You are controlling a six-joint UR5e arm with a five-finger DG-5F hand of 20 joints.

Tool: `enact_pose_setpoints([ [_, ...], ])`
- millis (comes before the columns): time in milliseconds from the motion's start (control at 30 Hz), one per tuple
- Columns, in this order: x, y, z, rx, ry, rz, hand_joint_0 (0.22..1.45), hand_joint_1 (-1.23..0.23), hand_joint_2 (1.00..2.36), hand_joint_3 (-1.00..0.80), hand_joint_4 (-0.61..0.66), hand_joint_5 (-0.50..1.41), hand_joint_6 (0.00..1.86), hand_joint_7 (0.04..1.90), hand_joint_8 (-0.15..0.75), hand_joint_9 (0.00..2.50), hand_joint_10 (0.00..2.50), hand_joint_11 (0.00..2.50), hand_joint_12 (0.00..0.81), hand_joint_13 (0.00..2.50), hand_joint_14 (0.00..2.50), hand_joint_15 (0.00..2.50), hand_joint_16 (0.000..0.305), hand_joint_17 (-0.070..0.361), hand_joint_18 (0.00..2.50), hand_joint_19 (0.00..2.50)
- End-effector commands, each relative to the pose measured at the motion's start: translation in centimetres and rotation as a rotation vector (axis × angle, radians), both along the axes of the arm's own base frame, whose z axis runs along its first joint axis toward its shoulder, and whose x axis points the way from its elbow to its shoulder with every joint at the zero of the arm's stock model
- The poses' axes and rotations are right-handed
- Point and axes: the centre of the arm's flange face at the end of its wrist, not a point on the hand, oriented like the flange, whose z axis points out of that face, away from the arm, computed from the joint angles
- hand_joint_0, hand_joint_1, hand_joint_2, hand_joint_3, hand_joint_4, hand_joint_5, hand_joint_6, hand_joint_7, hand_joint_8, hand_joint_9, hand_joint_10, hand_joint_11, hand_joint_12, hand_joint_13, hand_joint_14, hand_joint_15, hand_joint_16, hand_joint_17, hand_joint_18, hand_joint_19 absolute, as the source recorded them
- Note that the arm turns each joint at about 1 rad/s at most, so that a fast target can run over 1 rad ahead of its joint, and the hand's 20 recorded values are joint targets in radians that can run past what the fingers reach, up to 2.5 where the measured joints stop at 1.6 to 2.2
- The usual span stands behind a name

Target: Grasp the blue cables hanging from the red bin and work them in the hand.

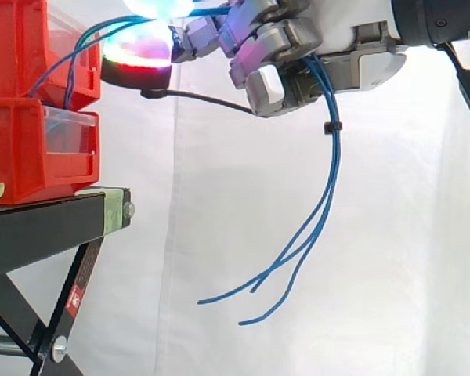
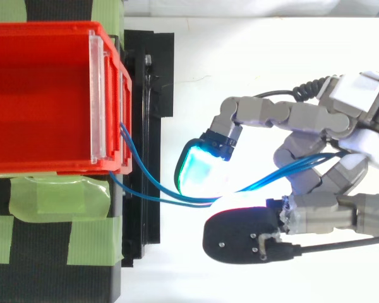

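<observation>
Beside the red bin [image 1: 12,47], hand [image 1: 298,47] clenched on blue cables [image 1: 335,157], their bin-side ends hidden

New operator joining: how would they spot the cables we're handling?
Find the red bins stacked on the black stand. Thin blue cables leave the lower bin, pass through the hand, whose fingers curl round them, and dangle below. No other strands are blue, and a small black tie binds them.
</observation>
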Motion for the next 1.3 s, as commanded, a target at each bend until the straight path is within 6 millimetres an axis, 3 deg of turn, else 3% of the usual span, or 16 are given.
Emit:
enact_pose_setpoints([
  [0, -0.01, -0.05, 0.04, 0.000, -0.001, -0.001, 1.01, -0.65, 1.03, -0.03, 0.34, 0.33, 0.07, 1.35, 0.535, 1.78, 2.50, 2.50, 0.712, 2.02, 2.50, 1.97, 0.237, 0.178, 2.50, 0.65],
  [133, 0.00, 0.05, -0.04, 0.000, 0.000, 0.001, 1.02, -0.66, 1.01, 0.30, 0.35, 0.34, 0.09, 1.33, 0.535, 1.78, 2.50, 2.50, 0.712, 2.02, 2.50, 1.97, 0.237, 0.178, 2.50, 0.65],
  [233, 0.03, 0.06, 0.12, 0.002, -0.004, 0.001, 1.01, -0.67, 1.04, 0.39, 0.37, 0.33, 0.08, 1.32, 0.535, 1.78, 2.50, 2.50, 0.712, 2.02, 2.50, 1.97, 0.237, 0.178, 2.50, 0.65],
  [267, 0.02, 0.06, -0.03, 0.000, -0.001, 0.001, 0.93, -0.65, 1.26, 0.30, 0.38, 0.33, 0.07, 1.32, 0.535, 1.78, 2.50, 2.50, 0.712, 2.02, 2.50, 1.97, 0.237, 0.178, 2.50, 0.65],
  [500, 0.05, 0.07, 0.04, 0.001, -0.002, 0.001, 0.78, -0.59, 1.72, 0.26, 0.38, 0.32, 0.01, 1.32, 0.535, 1.78, 2.50, 2.50, 0.712, 2.02, 2.50, 1.97, 0.237, 0.178, 2.50, 0.65],
  [533, 0.05, 0.07, 0.04, 0.001, -0.002, 0.001, 0.75, -0.55, 1.88, 0.25, 0.39, 0.31, 0.00, 1.32, 0.535, 1.78, 2.50, 2.50, 0.712, 2.02, 2.50, 1.97, 0.237, 0.178, 2.50, 0.65],
  [633, 0.02, 0.06, -0.03, 0.000, -0.001, 0.001, 0.78, -0.52, 1.99, 0.34, 0.36, 0.30, 0.00, 1.33, 0.535, 1.78, 2.50, 2.50, 0.712, 2.02, 2.50, 1.97, 0.237, 0.178, 2.50, 0.65],
  [700, 0.03, -0.03, 0.12, 0.002, -0.004, -0.001, 0.82, -0.53, 1.95, 0.40, 0.34, 0.28, 0.04, 1.33, 0.535, 1.78, 2.50, 2.50, 0.712, 2.02, 2.50, 1.97, 0.237, 0.178, 2.50, 0.65],
  [767, -0.01, 0.04, 0.05, 0.001, -0.002, 0.001, 0.82, -0.52, 1.99, 0.37, 0.33, 0.28, 0.06, 1.32, 0.535, 1.78, 2.50, 2.50, 0.712, 2.02, 2.50, 1.97, 0.237, 0.178, 2.50, 0.65],
  [867, 0.06, -0.02, 0.04, 0.005, -0.004, -0.001, 0.85, -0.59, 1.81, 0.31, 0.34, 0.27, 0.09, 1.30, 0.535, 1.78, 2.50, 2.50, 0.712, 2.02, 2.50, 1.97, 0.237, 0.178, 2.50, 0.65],
  [900, 0.00, -0.05, 0.05, 0.008, -0.006, -0.001, 0.87, -0.65, 1.58, 0.29, 0.36, 0.28, 0.11, 1.29, 0.535, 1.78, 2.50, 2.50, 0.712, 2.02, 2.50, 1.97, 0.237, 0.178, 2.50, 0.65],
  [933, 0.04, -0.03, 0.03, 0.010, -0.005, -0.001, 0.88, -0.67, 1.54, 0.25, 0.37, 0.28, 0.11, 1.29, 0.535, 1.78, 2.50, 2.50, 0.712, 2.02, 2.50, 1.97, 0.237, 0.178, 2.50, 0.65],
  [967, 0.04, -0.03, 0.03, 0.012, -0.006, -0.001, 0.94, -0.72, 1.24, 0.29, 0.37, 0.29, 0.11, 1.29, 0.535, 1.78, 2.50, 2.50, 0.712, 2.02, 2.50, 1.97, 0.237, 0.178, 2.50, 0.65],
  [1000, 0.00, -0.05, -0.05, 0.012, -0.004, -0.001, 0.98, -0.73, 1.07, 0.30, 0.37, 0.29, 0.14, 1.28, 0.535, 1.78, 2.50, 2.50, 0.712, 2.02, 2.50, 1.97, 0.237, 0.178, 2.50, 0.65],
  [1033, 0.00, -0.05, 0.10, 0.014, -0.007, -0.001, 0.98, -0.74, 1.01, 0.26, 0.38, 0.30, 0.18, 1.28, 0.535, 1.78, 2.50, 2.50, 0.712, 2.02, 2.50, 1.97, 0.237, 0.178, 2.50, 0.65],
  [1267, 0.11, 0.00, 0.03, 0.018, -0.016, -0.001, 0.88, -0.69, 1.02, -0.39, 0.32, 0.29, 0.24, 1.32, 0.535, 1.78, 2.50, 2.50, 0.712, 2.02, 2.50, 1.97, 0.237, 0.178, 2.50, 0.65],
])
